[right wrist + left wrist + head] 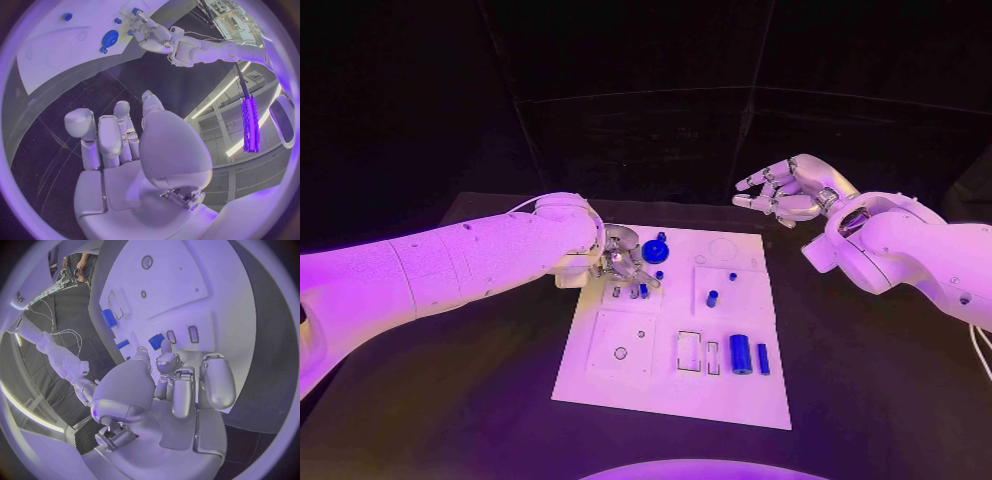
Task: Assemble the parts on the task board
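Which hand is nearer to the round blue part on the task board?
The left. The left hand is over the task board, right beside the round blue part. The right hand is raised beyond the board's far right corner, apart from it.

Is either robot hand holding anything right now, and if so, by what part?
The right robot hand holds nothing, fingers apart, off the task board. The left robot hand is down among the blue parts; whether it grips one cannot be told.

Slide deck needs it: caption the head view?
Left hand works at the task board among blue parts; right hand hovers open beyond it.
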Controlling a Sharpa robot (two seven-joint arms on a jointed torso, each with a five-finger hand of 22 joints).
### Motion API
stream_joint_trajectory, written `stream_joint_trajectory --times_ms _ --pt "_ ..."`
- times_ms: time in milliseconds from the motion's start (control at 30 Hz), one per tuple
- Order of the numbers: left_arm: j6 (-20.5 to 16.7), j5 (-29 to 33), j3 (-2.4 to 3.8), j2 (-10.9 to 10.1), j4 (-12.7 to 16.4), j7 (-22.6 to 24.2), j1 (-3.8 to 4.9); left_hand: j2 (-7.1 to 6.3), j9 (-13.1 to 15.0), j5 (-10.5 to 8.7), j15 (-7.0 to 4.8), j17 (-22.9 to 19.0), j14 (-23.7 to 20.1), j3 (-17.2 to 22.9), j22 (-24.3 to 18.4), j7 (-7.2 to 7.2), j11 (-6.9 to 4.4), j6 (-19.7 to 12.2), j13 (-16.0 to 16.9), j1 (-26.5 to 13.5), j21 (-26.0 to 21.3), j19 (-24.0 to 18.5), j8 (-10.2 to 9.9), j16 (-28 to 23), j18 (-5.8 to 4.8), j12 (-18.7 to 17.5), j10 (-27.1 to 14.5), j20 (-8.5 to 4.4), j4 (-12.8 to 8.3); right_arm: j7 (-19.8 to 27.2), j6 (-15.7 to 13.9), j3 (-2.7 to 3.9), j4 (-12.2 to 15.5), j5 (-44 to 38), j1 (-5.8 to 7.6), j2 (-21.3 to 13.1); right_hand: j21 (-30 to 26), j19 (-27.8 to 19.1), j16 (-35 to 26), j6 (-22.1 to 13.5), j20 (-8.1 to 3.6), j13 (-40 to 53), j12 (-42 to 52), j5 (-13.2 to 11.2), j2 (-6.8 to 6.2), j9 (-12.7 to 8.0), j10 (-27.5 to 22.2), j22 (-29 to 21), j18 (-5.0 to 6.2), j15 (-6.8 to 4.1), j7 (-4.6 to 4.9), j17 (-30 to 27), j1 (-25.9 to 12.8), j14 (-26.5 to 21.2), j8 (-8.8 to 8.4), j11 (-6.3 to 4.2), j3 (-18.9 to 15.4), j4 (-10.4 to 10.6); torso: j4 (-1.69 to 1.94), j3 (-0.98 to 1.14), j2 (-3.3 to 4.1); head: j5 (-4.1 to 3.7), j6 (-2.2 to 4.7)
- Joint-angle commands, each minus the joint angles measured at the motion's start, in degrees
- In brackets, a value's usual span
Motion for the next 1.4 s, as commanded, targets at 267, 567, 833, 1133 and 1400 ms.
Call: stream_joint_trajectory --times_ms 267,567,833,1133,1400 --pt "0.71 -0.63 0.01 0.63 -0.84 -0.41 0.17 0.5 0.25 -0.31 -0.33 15.08 5.93 0.05 0.11 0.01 0.13 -0.51 0.08 0.24 0.3 0.24 0.39 0.19 -0.99 0.37 0.27 -0.38 -0.61 -0.08 0.55 0.05 -0.08 -0.76 0.12 0.21 -0.24 -0.31 -0.27 0.12 -0.04 -0.13 -0.35 0.47 0.26 -0.05 -0.55 -0.13 0.76 -0.08 -0.08 -0.15 -0.24 0.23 0.36 0.02 -0.43 0.02 0.04 0.0 0.06 -0.13 0.08" --pt "0.71 -0.64 0.01 0.81 -0.95 -0.42 0.19 0.51 0.43 -0.31 -0.33 15.08 5.93 0.04 0.13 0.01 0.14 -0.62 0.01 0.45 0.31 0.23 0.47 0.19 -0.99 0.32 0.21 -0.38 -0.81 -0.18 0.48 0.05 -0.24 -0.88 0.12 0.39 -0.34 -0.37 -0.35 0.12 -0.05 -0.23 -0.43 0.51 0.29 -0.05 -0.6 -0.3 0.79 -0.08 -0.09 -0.22 -0.21 0.23 0.36 0.02 -0.47 0.0 0.14 0.0 0.07 -0.2 -0.01" --pt "0.59 -0.64 0.01 1.06 -0.89 -0.43 0.2 0.54 0.53 -0.31 -0.33 15.08 5.93 0.04 0.25 0.01 0.13 -0.66 0.12 0.56 0.39 0.25 0.51 0.19 -1.01 0.42 0.27 -0.38 -0.91 -0.15 0.49 0.05 -0.34 -0.9 0.12 0.6 -0.34 -0.37 -0.35 0.12 -0.05 -0.23 -0.43 0.51 0.29 -0.05 -0.6 -0.3 0.79 -0.08 -0.09 -0.22 -0.21 0.23 0.36 0.02 -0.47 0.0 0.15 -0.05 0.13 -0.29 -0.01" --pt "0.17 -0.63 0.01 1.19 -0.79 -0.41 0.2 0.59 0.64 -0.31 -0.33 15.08 5.93 0.06 0.28 0.01 0.13 -0.7 0.15 0.67 0.41 0.24 0.56 0.19 -1.01 0.46 0.28 -0.39 -1.02 -0.19 0.54 0.05 -0.48 -0.9 0.11 0.79 -0.34 -0.37 -0.35 0.12 -0.05 -0.23 -0.43 0.51 0.29 -0.05 -0.6 -0.3 0.79 -0.08 -0.09 -0.22 -0.21 0.23 0.36 0.02 -0.47 0.0 0.22 -0.05 0.17 -0.37 -0.1" --pt "0.06 -0.63 0.01 1.26 -0.84 -0.4 0.2 0.62 0.7 -0.31 -0.33 15.08 5.93 0.07 0.32 0.0 0.13 -0.72 0.17 0.75 0.43 0.25 0.59 0.19 -1.01 0.48 0.3 -0.39 -1.09 -0.23 0.59 0.05 -0.67 -0.9 0.11 0.97 -0.34 -0.37 -0.35 0.12 -0.05 -0.23 -0.43 0.51 0.29 -0.05 -0.6 -0.3 0.79 -0.08 -0.09 -0.22 -0.21 0.23 0.36 0.02 -0.47 0.0 0.24 -0.01 0.12 -0.34 -0.17"
